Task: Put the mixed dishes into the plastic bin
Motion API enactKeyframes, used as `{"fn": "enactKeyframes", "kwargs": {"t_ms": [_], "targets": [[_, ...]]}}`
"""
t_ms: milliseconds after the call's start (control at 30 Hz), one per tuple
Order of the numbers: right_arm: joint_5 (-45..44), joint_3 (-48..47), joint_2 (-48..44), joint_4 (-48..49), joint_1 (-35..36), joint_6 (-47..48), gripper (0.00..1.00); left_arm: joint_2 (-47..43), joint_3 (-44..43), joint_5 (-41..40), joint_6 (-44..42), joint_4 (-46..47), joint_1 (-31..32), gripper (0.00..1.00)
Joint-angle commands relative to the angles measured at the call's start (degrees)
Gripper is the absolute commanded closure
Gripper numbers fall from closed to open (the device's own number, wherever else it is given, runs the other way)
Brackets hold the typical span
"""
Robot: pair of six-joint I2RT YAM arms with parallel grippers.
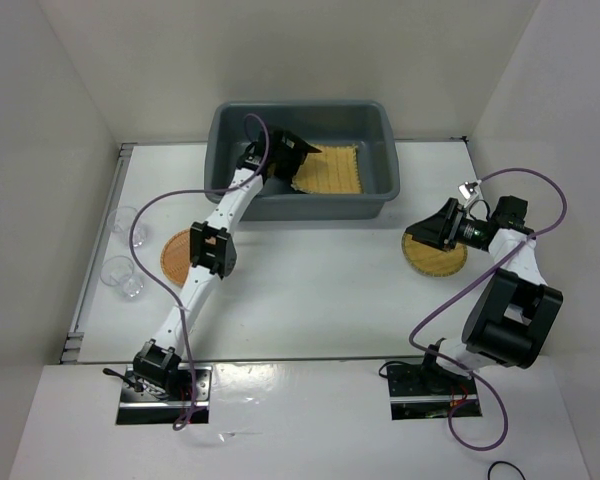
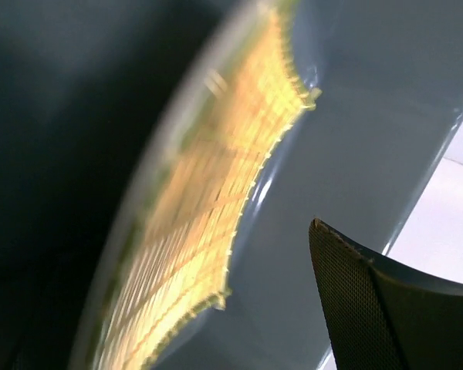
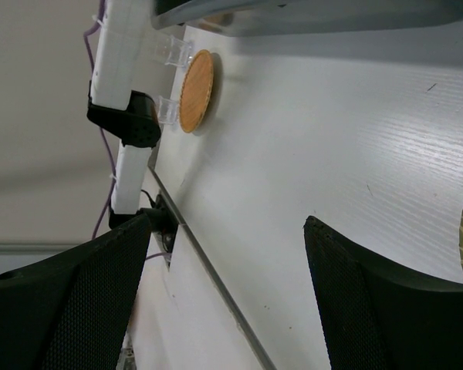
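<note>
The right gripper hangs spread and empty over the tan plate, likely the next pickup: drop and pinch its rim. The orange plate and cups sit on the table. Farther off, the yellow mat lies in the bin, with the left gripper open above it.

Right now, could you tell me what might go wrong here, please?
The left hand is inside the plastic bin at the yellow mat; withdrawing, it might snag the mat or rim. The tan plate beside the open right hand lies flat, so it may scrape the table. The clear cups by the table's left edge could get knocked.
</note>
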State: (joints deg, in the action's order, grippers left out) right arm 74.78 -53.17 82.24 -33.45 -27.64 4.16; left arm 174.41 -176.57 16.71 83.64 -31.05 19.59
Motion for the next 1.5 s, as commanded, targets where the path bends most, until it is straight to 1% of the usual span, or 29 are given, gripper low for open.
{"fn": "enactKeyframes", "kwargs": {"t_ms": [0,100,300,433,467,500,567,600,633,733,800,833,867,900,933,967,1000,1100,1133,1167,1200,1233,1267,1300,1333,1367,1400,1433,1467], "targets": [[2.38,0.17,0.47,2.34,-0.40,1.29,0.15,-8.99,-2.81,-6.32,-6.28,-2.08,-0.08,0.00],[2.38,0.17,1.00,2.34,-0.40,1.29,0.15,-10.58,-2.81,-10.01,-9.62,-5.33,-0.08,0.00],[2.91,0.17,1.00,2.34,-0.40,1.29,0.15,-15.14,-2.81,-16.97,-16.48,-15.09,-0.08,0.00],[2.91,0.69,0.47,2.34,-0.40,1.29,0.15,-18.91,-2.81,-12.32,-20.52,-15.09,-1.48,0.00],[2.91,0.70,0.47,2.34,-0.40,1.29,0.15,-19.89,-2.81,-12.32,-22.10,-15.09,-2.01,0.00],[2.91,0.70,-0.14,2.34,-0.40,1.29,0.15,-20.77,-2.81,-12.32,-22.81,-15.09,-2.02,0.00],[2.91,0.70,-0.15,2.87,-0.40,0.76,0.15,-22.27,-2.81,-9.69,-23.43,-14.48,-3.33,0.01],[2.91,1.22,-0.15,3.48,-0.40,0.76,0.15,-22.88,-2.81,-7.76,-23.43,-13.87,-4.55,0.05],[2.91,1.22,-0.15,3.48,-0.40,0.15,0.15,-22.88,-2.81,-3.66,-22.65,-13.34,-5.17,0.11],[2.91,1.22,-0.67,4.01,-0.40,0.14,0.15,-22.88,-2.81,1.56,-21.58,-13.34,-6.85,0.19],[2.30,1.22,-0.67,4.01,-0.40,0.14,0.15,-24.11,-2.81,6.13,-22.11,-13.34,-6.85,0.33],[2.30,1.22,-1.20,4.01,-0.40,0.14,0.15,-24.64,-2.81,7.71,-22.11,-13.34,-6.85,0.43],[1.69,1.75,-1.81,4.01,-0.40,0.14,0.15,-25.16,-2.81,10.33,-22.72,-13.34,-6.85,0.57],[1.68,1.75,-1.82,4.01,-0.40,-0.55,0.15,-26.65,-2.81,11.58,-23.77,-13.34,-6.85,0.83],[1.68,1.75,-2.43,4.70,-0.40,-0.56,0.15,-27.53,-2.81,12.90,-24.57,-13.34,-6.85,0.95],[1.16,2.36,-3.13,5.41,-0.40,-1.34,0.15,-28.33,-2.81,15.26,-25.27,-14.56,-6.85,1.00],[1.15,2.37,-3.14,5.41,-0.40,-1.35,0.15,-29.99,-2.81,16.24,-27.10,-15.44,-7.37,1.00],[0.63,2.98,-4.36,6.12,0.13,-2.49,0.15,-33.25,-2.81,19.93,-30.28,-19.56,-7.38,1.00],[0.63,2.98,-4.37,6.12,0.13,-2.49,0.15,-34.13,-2.81,20.64,-32.64,-20.88,-7.38,1.00],[0.02,2.98,-4.37,6.12,0.65,-2.49,0.15,-35.00,-2.81,21.17,-34.05,-24.20,-7.38,0.94],[-0.68,2.98,-4.89,6.12,1.44,-2.49,0.15,-36.93,-2.81,20.56,-35.63,-26.32,-7.38,0.81],[-0.69,2.98,-4.89,6.12,1.97,-2.49,0.15,-38.16,-2.81,18.90,-39.39,-31.48,-7.38,0.69],[-2.26,2.98,-5.42,6.64,3.02,-3.02,0.15,-40.70,-2.81,14.54,-41.51,-34.05,-7.38,0.47],[-2.80,2.98,-5.42,6.65,3.03,-3.02,0.15,-41.86,-2.81,12.49,-45.28,-36.43,-7.38,0.33],[-2.80,2.98,-5.42,6.65,3.90,-3.02,0.14,-43.70,-2.81,10.56,-46.79,-40.89,-6.86,0.23],[-3.58,2.98,-5.94,6.65,3.91,-3.02,0.14,-44.50,-2.81,8.71,-47.94,-43.02,-6.85,0.15],[-4.38,2.98,-5.95,6.65,3.91,-3.02,0.14,-45.03,-2.81,7.12,-48.47,-43.65,-6.85,0.04],[-5.08,2.98,-5.95,6.65,3.91,-3.54,0.14,-45.55,-2.81,8.24,-51.00,-43.66,-6.15,0.01],[-6.13,2.98,-5.95,6.65,3.91,-4.33,0.14,-46.08,-2.81,8.25,-51.03,-43.66,-5.28,0.01]]}}
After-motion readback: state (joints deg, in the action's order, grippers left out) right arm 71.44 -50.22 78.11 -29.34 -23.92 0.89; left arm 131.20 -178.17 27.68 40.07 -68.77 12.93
